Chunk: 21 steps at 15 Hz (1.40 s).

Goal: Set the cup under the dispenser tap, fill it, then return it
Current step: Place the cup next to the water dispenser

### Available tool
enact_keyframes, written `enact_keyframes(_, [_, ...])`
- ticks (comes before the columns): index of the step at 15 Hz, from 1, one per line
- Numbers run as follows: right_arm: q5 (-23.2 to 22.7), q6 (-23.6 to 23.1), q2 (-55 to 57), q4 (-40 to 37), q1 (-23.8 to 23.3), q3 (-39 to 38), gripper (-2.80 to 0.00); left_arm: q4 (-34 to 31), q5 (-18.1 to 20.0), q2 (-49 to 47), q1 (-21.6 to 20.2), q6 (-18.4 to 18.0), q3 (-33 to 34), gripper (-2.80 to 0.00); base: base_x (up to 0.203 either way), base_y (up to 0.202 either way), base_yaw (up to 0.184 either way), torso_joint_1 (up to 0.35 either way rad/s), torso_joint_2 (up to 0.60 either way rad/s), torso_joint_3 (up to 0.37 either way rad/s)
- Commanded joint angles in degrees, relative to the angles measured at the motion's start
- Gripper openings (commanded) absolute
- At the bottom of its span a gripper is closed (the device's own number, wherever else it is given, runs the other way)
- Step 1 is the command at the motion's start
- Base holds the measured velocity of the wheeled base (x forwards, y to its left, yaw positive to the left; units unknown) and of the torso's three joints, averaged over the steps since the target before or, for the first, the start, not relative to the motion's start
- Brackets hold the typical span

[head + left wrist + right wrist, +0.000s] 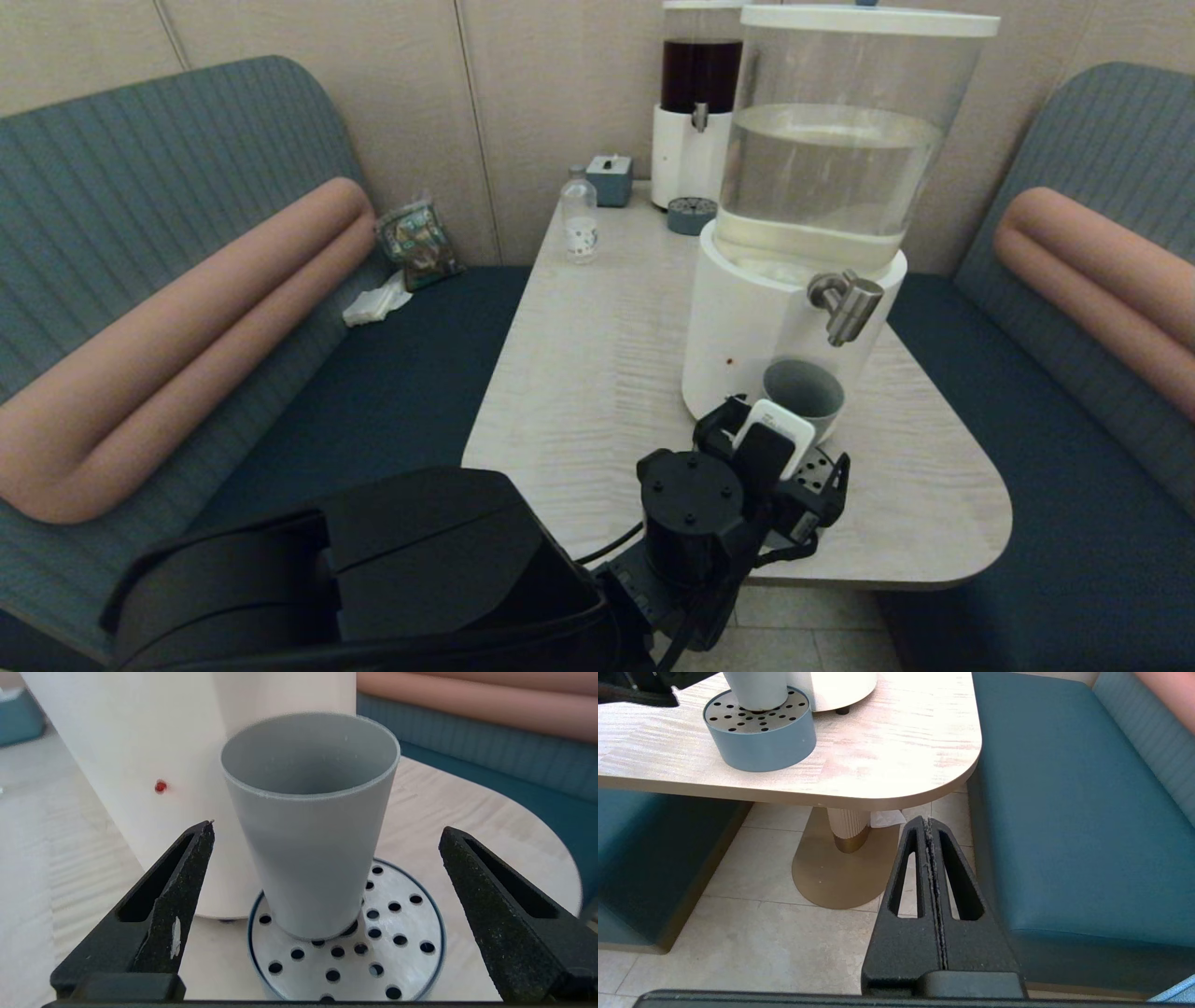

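On drip tray [402, 933] under dispenser tap [846, 305]: cup [310, 826] looks light, stiff, smooth, tippy. We judge mid-wall grip safest. Left gripper [327, 835] spread wide, cup untouched; right gripper [930, 826] pressed together, parked beside table.

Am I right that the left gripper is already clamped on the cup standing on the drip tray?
Not quite. The left wrist view shows the left gripper open, its fingers clear of the cup, which does stand on the drip tray.
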State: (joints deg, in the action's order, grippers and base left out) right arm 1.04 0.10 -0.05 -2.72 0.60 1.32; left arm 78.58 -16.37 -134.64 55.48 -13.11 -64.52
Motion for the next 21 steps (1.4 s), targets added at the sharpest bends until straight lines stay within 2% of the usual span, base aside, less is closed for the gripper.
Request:
enact_keyframes(1, [0.0,0.0,0.0,0.0,0.0,0.0,-2.80,0.4,-0.1,-1.0,-0.3,-0.3,-1.2,0.00,0.000,0.000,0.000,0.000,0.00,0.000])
enact_keyframes(12, [0.0,0.0,0.0,0.0,0.0,0.0,-2.80,-2.8,-0.2,-4.4,-2.1,-2.2,-8.6,0.00,0.000,0.000,0.000,0.000,0.00,0.000])
enact_keyframes(21, [0.0,0.0,0.0,0.0,0.0,0.0,-2.80,-2.9,-0.2,-5.5,-3.0,-2.7,-10.9,0.00,0.000,0.000,0.000,0.000,0.00,0.000])
